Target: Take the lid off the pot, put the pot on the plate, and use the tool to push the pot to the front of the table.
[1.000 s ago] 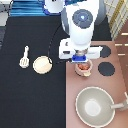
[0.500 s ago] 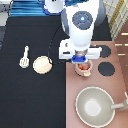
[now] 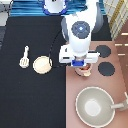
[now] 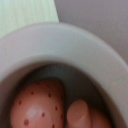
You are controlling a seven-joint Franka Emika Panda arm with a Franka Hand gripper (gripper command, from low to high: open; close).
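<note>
The gripper has come down in the last second: it now hangs low over the pot (image 3: 85,71) on the brown stove (image 3: 102,82), its grip impossible to tell, while the plate (image 3: 42,64) and tool (image 3: 24,56) wait on the table (image 3: 30,100).
</note>
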